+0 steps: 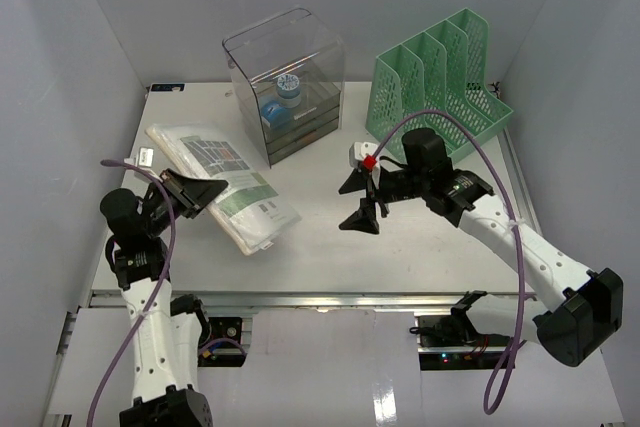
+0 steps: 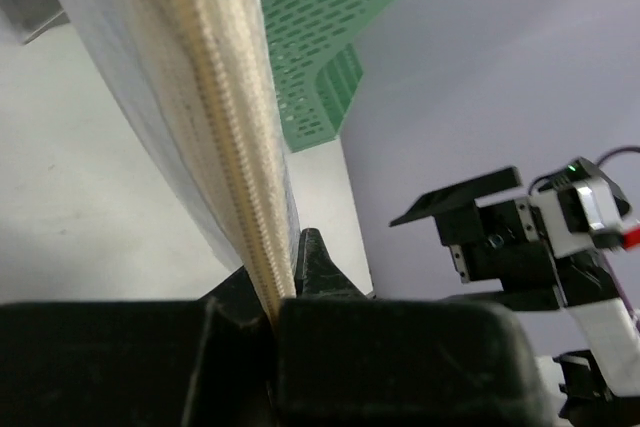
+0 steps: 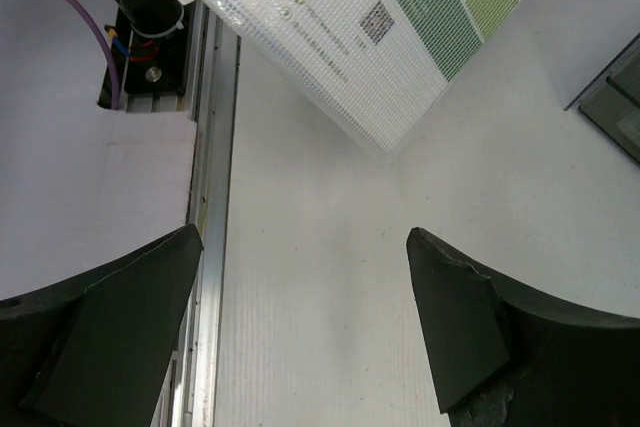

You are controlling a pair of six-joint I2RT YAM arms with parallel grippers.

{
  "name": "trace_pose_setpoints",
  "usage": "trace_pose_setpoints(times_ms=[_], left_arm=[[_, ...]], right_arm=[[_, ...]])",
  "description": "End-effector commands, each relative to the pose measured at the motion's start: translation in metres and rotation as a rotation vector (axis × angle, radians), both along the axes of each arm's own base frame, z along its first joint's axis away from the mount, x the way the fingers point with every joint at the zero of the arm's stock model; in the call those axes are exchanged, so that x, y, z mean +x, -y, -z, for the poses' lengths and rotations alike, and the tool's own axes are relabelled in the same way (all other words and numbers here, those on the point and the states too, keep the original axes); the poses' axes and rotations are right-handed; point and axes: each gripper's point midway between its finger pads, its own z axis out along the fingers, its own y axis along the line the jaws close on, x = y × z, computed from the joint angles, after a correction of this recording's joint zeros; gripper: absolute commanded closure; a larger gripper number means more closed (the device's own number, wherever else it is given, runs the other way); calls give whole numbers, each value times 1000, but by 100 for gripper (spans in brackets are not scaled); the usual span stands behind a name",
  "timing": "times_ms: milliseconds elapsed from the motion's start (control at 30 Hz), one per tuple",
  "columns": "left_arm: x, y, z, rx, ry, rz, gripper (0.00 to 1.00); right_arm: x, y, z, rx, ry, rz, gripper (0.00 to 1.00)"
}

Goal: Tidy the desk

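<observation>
One plastic-wrapped green-and-white booklet hangs pinched in the left gripper; right gripper gapes wide; green mesh rack likely next.

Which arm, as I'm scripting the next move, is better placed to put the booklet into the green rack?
Left, probably: the left gripper is shut on the booklet, so it can carry it over. The right gripper is open and empty above the desk, though nearer the green rack.

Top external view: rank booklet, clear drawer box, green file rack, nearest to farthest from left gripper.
1. booklet: clamped in the left gripper, front left.
2. clear drawer box: back centre.
3. green file rack: back right.
</observation>
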Motion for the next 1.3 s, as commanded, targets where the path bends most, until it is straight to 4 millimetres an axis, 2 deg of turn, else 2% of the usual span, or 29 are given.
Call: trace_pose_setpoints(times_ms=[0, 133, 233, 433, 533, 800, 1000, 1267], left_arm=[[-27, 22, -96, 32, 293, 80, 100], [-54, 43, -122, 77, 387, 210, 100], [-68, 54, -126, 108, 436, 282, 100], [-88, 66, -129, 141, 510, 373, 100], [-97, 70, -135, 153, 541, 407, 100], [-105, 75, -140, 166, 592, 443, 99], [-104, 79, -145, 140, 623, 473, 99], [-106, 86, -147, 115, 626, 535, 98]], right_arm=[[1, 0, -52, 112, -48, -30, 10], [11, 2, -79, 150, -112, -10, 10], [15, 2, -94, 172, -131, -11, 10], [14, -2, -137, 274, -92, -50, 10], [15, -5, -148, 296, -114, -56, 10], [30, -8, -167, 358, -203, 73, 10], [35, -12, -173, 371, -215, 76, 10], [51, -21, -158, 357, -248, 81, 10]])
